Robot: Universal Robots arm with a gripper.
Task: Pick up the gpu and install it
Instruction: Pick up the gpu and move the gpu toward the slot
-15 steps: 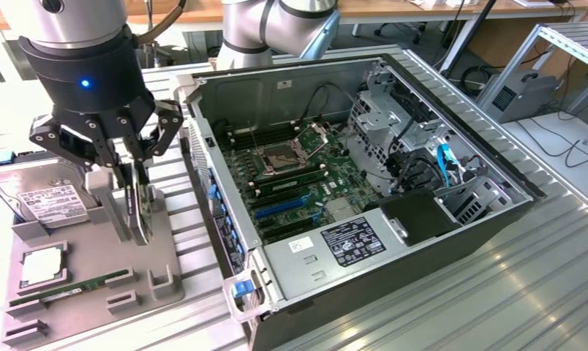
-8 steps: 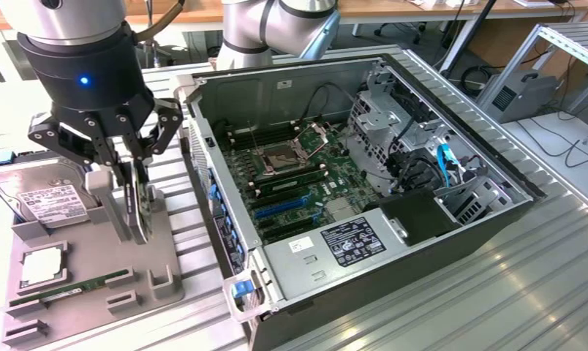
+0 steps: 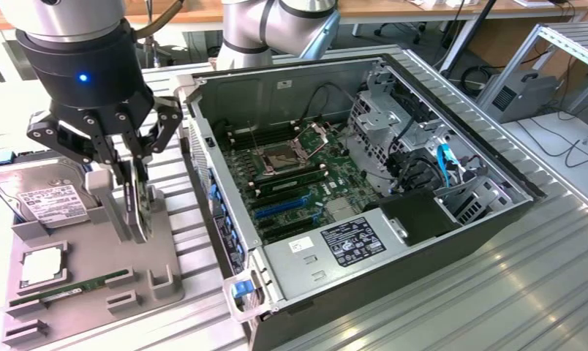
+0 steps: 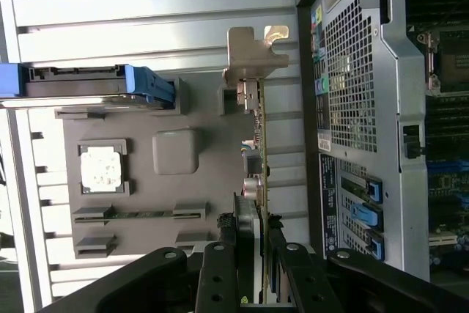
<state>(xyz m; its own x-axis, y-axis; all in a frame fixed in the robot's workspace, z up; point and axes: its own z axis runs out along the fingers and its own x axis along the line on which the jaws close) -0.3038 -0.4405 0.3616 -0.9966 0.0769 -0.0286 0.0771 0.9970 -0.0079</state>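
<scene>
While hard drive [image 3: 42, 196] sits at exterior view's left, gpu [image 3: 138, 208] is held on edge just beside it above grey tray [image 3: 89, 292]; lift apparently already made. Further right, open computer case [image 3: 265, 91] waits, blue expansion slots [image 3: 279, 208] bare: install undone. End effector [image 4: 255, 236] part-closed, fingers [image 4: 220, 276] clamped on gpu's two faces, silver bracket [image 4: 249, 53] free

The exterior view looks down obliquely from above the worktop [image 3: 469, 292], taking in the open computer case [image 3: 274, 88] and the grey tray [image 3: 99, 252]. The wrist view looks past the end effector [image 4: 253, 262], close over that tray and the case's rear panel [image 4: 352, 71].
</scene>
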